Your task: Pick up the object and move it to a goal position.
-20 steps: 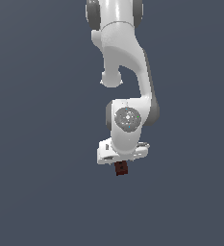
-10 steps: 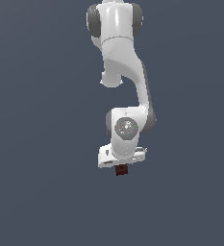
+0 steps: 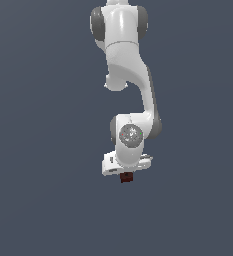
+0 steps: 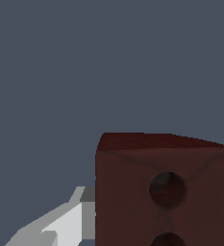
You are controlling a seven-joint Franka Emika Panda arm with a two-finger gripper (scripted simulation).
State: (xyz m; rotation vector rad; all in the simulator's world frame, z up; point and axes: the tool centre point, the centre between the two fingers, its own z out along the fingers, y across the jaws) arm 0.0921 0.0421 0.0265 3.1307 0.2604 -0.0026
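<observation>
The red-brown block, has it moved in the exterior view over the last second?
No. The red-brown block sits at the same place within the frame edges; only the arm and gripper have come down over it.

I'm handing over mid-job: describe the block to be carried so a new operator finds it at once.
Follow the white arm down to its gripper at the lowest end in the exterior view. The block sits directly under it. It is the only dark red-brown thing against the plain grey, narrower than the gripper, with round holes in one face in the wrist view.
</observation>
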